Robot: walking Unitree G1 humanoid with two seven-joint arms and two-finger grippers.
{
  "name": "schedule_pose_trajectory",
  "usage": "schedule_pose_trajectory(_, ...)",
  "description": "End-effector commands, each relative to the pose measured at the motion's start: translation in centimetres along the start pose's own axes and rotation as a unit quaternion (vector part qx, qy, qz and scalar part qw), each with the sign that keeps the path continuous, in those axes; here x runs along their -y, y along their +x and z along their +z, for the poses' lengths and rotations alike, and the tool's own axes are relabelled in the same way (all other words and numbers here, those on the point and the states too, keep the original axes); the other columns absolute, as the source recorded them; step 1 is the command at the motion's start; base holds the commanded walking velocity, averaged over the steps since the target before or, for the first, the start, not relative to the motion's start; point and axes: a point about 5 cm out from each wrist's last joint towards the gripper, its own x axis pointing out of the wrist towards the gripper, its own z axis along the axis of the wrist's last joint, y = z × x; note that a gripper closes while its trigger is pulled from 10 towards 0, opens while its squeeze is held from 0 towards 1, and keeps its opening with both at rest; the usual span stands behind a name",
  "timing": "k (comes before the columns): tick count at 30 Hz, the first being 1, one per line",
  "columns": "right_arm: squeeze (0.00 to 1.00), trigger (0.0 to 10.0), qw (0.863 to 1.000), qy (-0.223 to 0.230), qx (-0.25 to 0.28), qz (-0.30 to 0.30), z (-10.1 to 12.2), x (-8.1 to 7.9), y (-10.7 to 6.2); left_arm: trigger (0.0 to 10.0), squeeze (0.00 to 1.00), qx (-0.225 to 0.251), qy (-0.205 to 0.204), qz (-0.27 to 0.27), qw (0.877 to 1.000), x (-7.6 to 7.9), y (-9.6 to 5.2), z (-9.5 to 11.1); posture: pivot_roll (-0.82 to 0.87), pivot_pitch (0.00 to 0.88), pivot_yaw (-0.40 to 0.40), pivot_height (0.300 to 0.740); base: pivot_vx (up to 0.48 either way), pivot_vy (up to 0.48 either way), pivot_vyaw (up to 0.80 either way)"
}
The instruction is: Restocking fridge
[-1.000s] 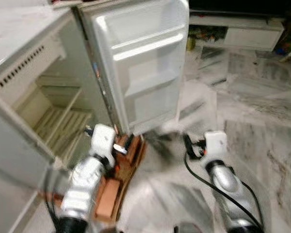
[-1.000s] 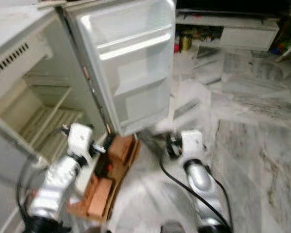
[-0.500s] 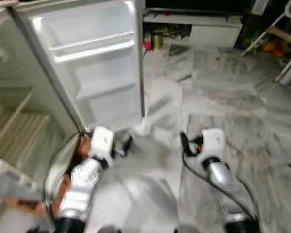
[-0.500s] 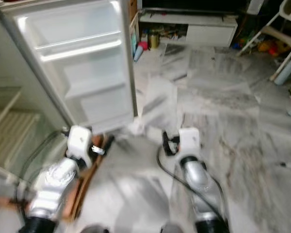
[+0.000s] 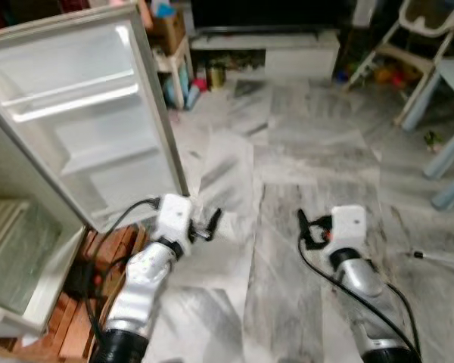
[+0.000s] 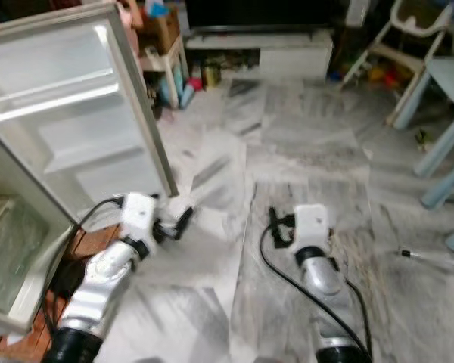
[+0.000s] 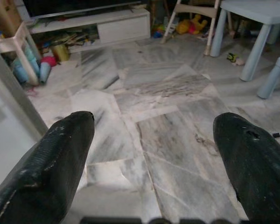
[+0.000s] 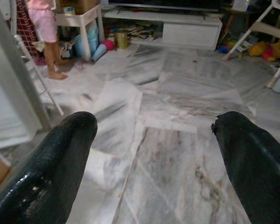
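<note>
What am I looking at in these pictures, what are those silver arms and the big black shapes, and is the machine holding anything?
This is a walking humanoid robot in a home, meant to restock a fridge. Two pictures come from cameras in its head, looking down at its own silver arms. The left gripper and the right gripper each end in two black fingers. The other two pictures come from cameras on its wrists, so the big black shapes are those fingers seen up close. Both grippers are open and hold nothing. On the robot's left stands the fridge with its door swung open and its door shelves bare. Ahead is a marble floor, a low white TV cabinet and a pale blue table. A person's legs show in the right wrist picture.
</note>
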Motion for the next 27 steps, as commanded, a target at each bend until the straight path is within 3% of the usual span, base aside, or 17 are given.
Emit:
schedule_pose_trajectory(1,0.0,10.0,1.0,0.006,0.012,0.011,0.63,-1.06,0.4,10.0,0.0,-0.007,0.005,0.019,1.0,-1.22,-0.38,-0.29,-0.09,0.0,0.065,0.74,0.48,0.0,-0.8)
schedule_pose_trajectory(27,0.0,10.0,0.999,-0.004,0.042,-0.016,1.21,-0.62,0.39,10.0,0.0,-0.001,-0.014,0.022,1.0,-1.09,-0.07,-0.41,-0.1,0.0,0.067,0.74,0.45,0.0,-0.8)
